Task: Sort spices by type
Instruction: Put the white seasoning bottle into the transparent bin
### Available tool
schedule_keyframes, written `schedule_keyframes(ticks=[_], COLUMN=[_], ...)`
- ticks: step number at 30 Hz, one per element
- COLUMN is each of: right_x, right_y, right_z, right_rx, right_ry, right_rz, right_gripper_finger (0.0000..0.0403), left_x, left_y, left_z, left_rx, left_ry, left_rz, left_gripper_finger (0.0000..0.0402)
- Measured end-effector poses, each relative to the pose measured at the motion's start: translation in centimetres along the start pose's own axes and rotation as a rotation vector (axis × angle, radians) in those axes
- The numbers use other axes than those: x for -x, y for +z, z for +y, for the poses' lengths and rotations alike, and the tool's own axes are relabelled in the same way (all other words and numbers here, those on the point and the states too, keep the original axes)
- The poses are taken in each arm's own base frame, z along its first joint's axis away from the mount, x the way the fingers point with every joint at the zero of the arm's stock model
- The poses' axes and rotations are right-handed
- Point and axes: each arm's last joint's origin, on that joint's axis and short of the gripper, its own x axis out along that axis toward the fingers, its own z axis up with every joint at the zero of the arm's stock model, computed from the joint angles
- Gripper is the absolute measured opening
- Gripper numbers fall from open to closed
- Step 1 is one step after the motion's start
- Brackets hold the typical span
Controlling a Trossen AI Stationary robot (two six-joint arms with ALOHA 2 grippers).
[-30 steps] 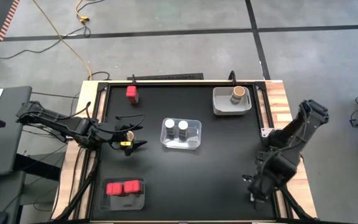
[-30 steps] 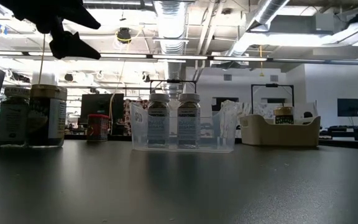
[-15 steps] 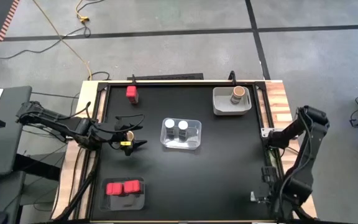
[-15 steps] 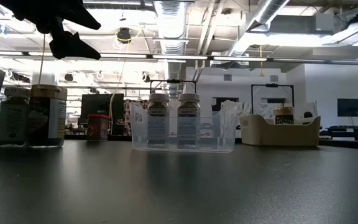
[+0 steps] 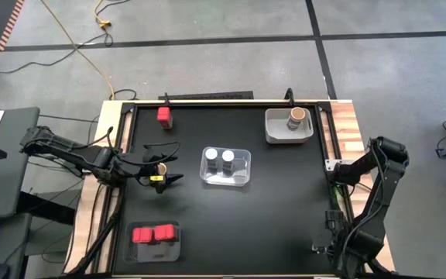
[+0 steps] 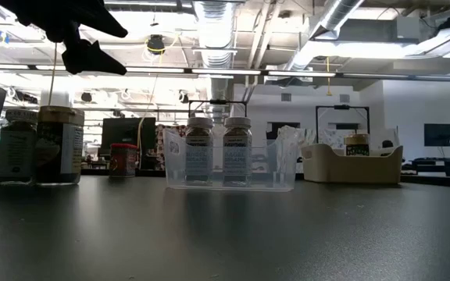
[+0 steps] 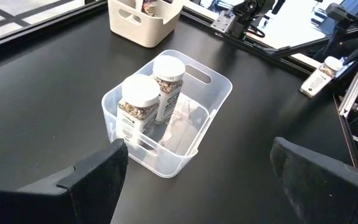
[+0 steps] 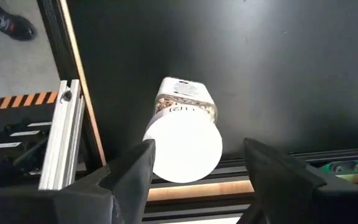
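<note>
A clear jar with a white lid (image 8: 182, 134) stands upright by the table's right near corner (image 5: 316, 247). My right gripper (image 8: 199, 152) is open, with a finger on either side of the lid, apart from it. My left gripper (image 5: 165, 169) is open and hovers (image 6: 84, 47) above a tan-brown jar (image 6: 59, 145) that stands upright on its base at the table's left. Two white-lidded jars stand in a clear tray (image 5: 225, 167), also seen in the left wrist view (image 7: 166, 118). Another brown jar (image 5: 293, 118) stands in a tan tray. Two red boxes (image 5: 153, 234) sit in a clear tray.
A single red box (image 5: 163, 116) stands near the far left corner. The tan tray (image 5: 273, 132) is at the far right. An aluminium rail (image 8: 58, 137) runs along the table edge beside the standing jar. Bare black tabletop spreads between the trays.
My right arm has swung back from over the table toward the right near corner, folding its elbow outward past the table's right edge. The standing white-lidded jar has stayed where it was.
</note>
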Motion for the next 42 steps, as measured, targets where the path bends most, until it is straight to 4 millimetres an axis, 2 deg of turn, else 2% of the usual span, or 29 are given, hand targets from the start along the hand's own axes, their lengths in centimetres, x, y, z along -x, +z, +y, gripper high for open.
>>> schedule_keyframes(ticks=[12,20,29,33,39,42], right_x=[0.1,1.5,1.7,1.7,1.7,1.7], right_y=[0.2,0.7,1.1,1.1,1.1,1.1], right_z=[-0.1,-0.2,-0.3,-0.4,-0.4,-0.4], right_rx=[-0.007,-0.028,-0.115,-0.165,-0.159,-0.150], right_ry=[0.007,0.006,0.012,0.009,0.009,0.010], right_rz=[0.001,0.002,-0.001,0.001,0.002,0.002], right_gripper_finger=[0.0281,0.0282,0.0284,0.0311,0.0388,0.0391], left_x=[0.0,0.0,0.0,0.0,0.0,0.0], left_y=[0.0,-0.1,-0.2,-0.2,-0.2,-0.2], left_z=[0.0,0.1,0.1,0.1,0.1,0.1], left_rx=[0.000,-0.006,-0.020,-0.019,-0.017,-0.014], left_ry=[0.003,0.008,0.016,0.016,0.015,0.015], left_rz=[-0.001,0.006,0.019,0.019,0.018,0.018], left_gripper_finger=[0.0377,0.0377,0.0378,0.0378,0.0378,0.0378])
